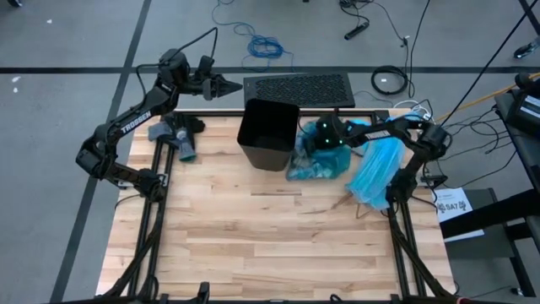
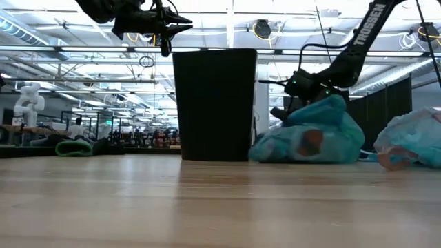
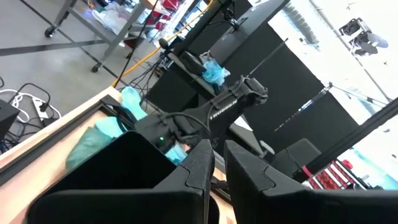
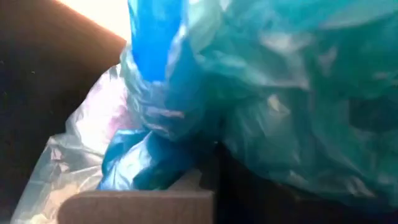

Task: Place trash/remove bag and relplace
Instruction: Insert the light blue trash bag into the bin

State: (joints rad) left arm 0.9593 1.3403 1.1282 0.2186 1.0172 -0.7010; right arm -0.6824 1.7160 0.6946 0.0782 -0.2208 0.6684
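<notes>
Looking down from the high view, I see the black bin (image 1: 268, 133) standing upright near the table's (image 1: 253, 245) far edge, its inside dark and bare, and the teal bag (image 1: 319, 164) slumped on the wood just beside it on the right. My right gripper (image 1: 323, 135) sits on top of that bag, but from overhead I can't make out its fingers. The low view gives me more: the bag (image 2: 310, 138) is a full lump resting on the tabletop right next to the bin (image 2: 215, 103), with brownish and pale trash (image 2: 308, 142) showing through the plastic, and the right gripper (image 2: 293, 103) presses into its upper left side. The right wrist view is filled with crinkled teal plastic (image 4: 280, 93) up against the lens, so whether those fingers are pinching it I cannot tell. A paler blue bag (image 1: 377, 171) lies farther right, at the table's edge. My left gripper (image 1: 228, 85) hangs beyond the far edge, off the table; its wrist view shows the two fingers (image 3: 193, 177) close together with only a thin gap, holding nothing.
</notes>
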